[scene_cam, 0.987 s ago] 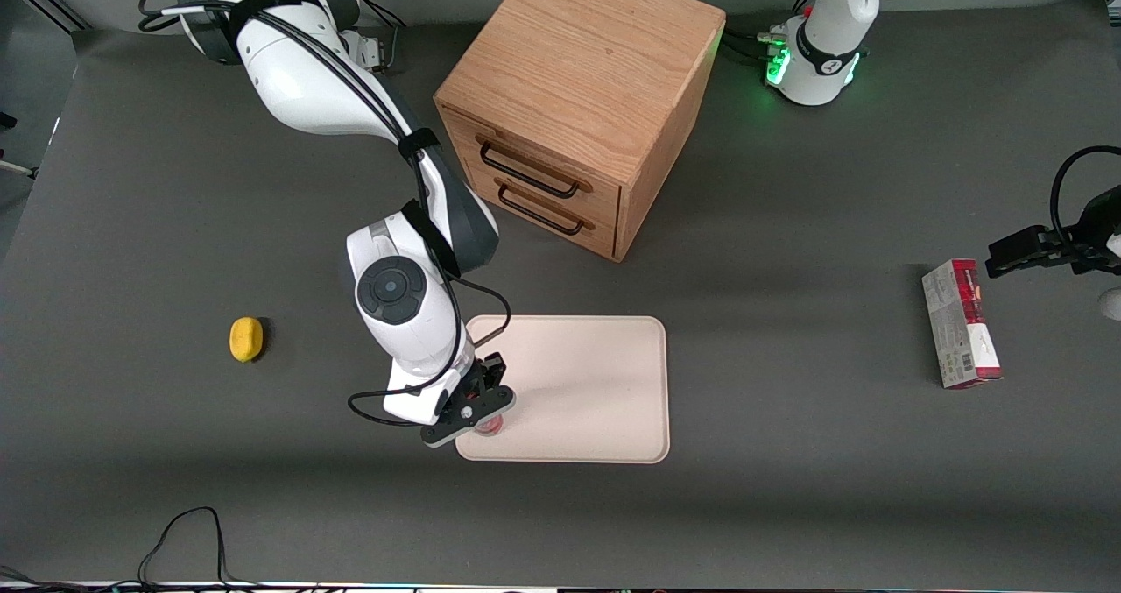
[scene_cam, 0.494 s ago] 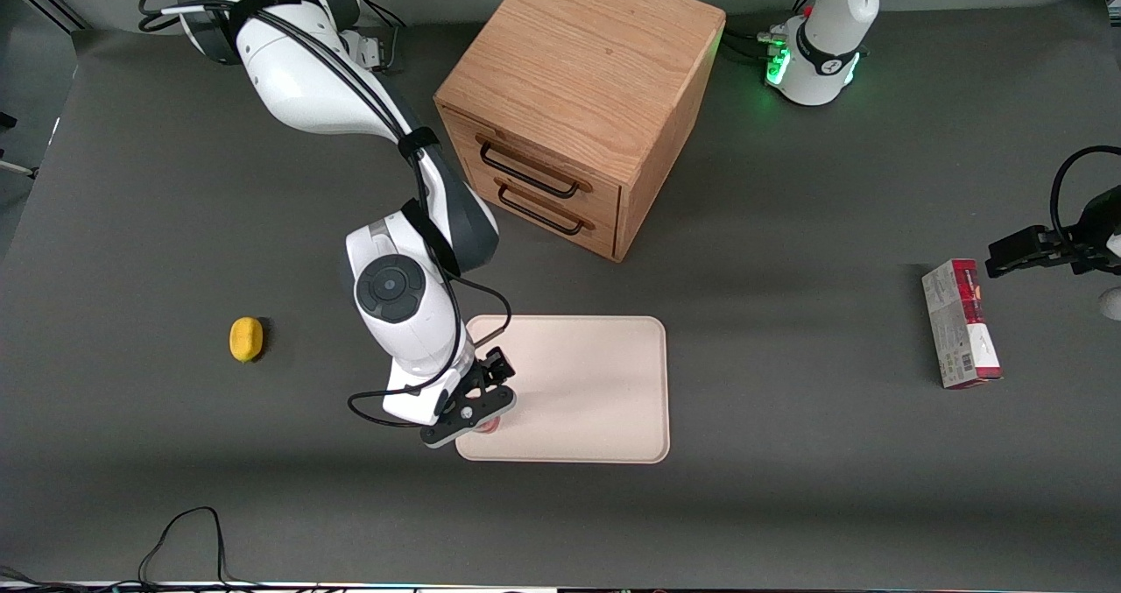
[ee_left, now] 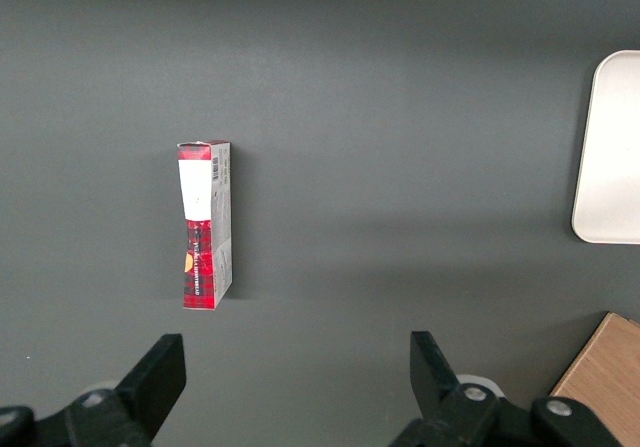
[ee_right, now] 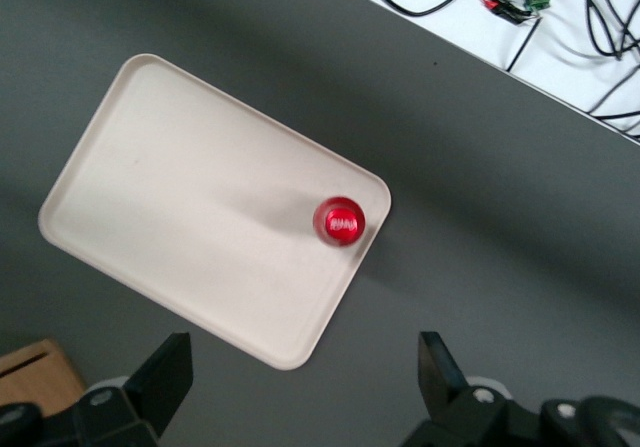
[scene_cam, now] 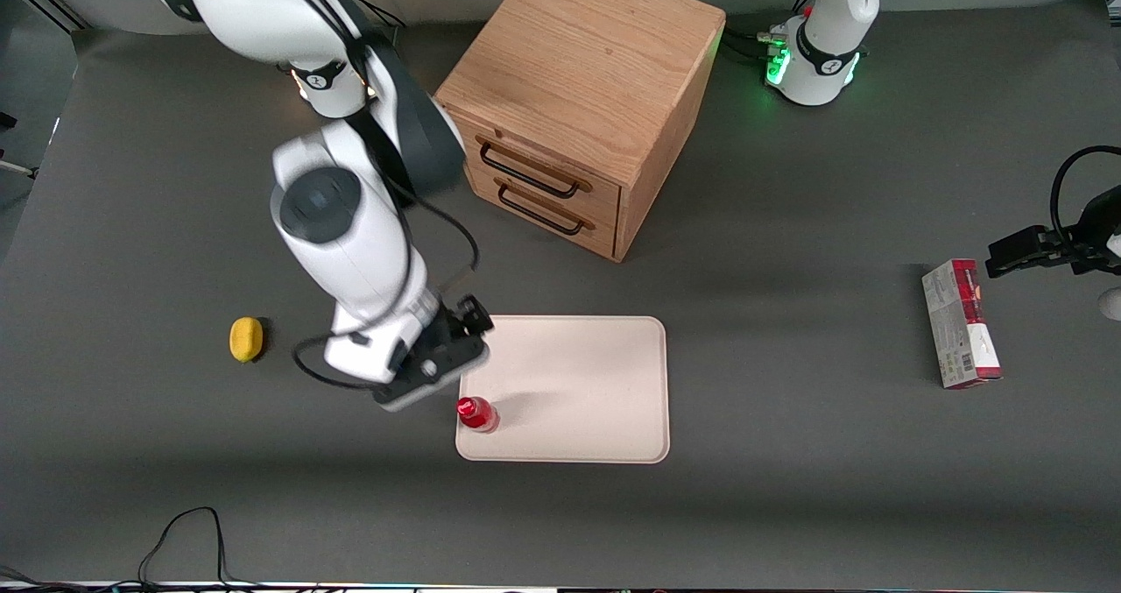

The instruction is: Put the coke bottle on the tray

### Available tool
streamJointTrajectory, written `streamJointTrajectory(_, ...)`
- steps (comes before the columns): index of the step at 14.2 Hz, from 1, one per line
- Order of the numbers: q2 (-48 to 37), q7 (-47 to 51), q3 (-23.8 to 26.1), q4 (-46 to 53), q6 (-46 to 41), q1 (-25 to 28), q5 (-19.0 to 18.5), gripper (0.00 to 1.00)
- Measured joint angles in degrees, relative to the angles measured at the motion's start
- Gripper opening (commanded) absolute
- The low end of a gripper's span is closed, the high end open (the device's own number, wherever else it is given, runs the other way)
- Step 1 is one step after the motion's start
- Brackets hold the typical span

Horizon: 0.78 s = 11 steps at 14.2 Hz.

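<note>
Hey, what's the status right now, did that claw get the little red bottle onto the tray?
Claw open, empty, raised off the tray's edge. Coke bottle upright on tray, in a corner near the rim. Nothing in the way.

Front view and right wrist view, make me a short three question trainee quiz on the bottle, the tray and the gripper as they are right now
1. True or false: the small glossy red coke bottle stands upright on the flat pale beige rectangular tray.
2. Where on the tray is the bottle? A) middle B) in a corner by the rim C) lying across the rim
3. Fill in: the right arm's gripper is ____ and holds nothing.

Key
1. True; the right wrist view looks straight down on its red cap.
2. B, the corner near the front camera, toward the working arm's end.
3. Open; it hangs above the tray, apart from the bottle.
</note>
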Motion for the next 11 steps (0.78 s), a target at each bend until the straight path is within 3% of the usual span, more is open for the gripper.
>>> streamJointTrajectory(4, -7.28, 0.00, -1.63, -0.67, -9.93, -0.22, -0.01, 1.00)
streamJointTrajectory(6, -10.08, 0.00, -3.60, -3.40, -10.84, -0.82, -0.02, 1.00)
streamJointTrajectory(11, -21.44, -0.17, -2.06, -18.35, -9.08, -12.85, 0.00, 1.00)
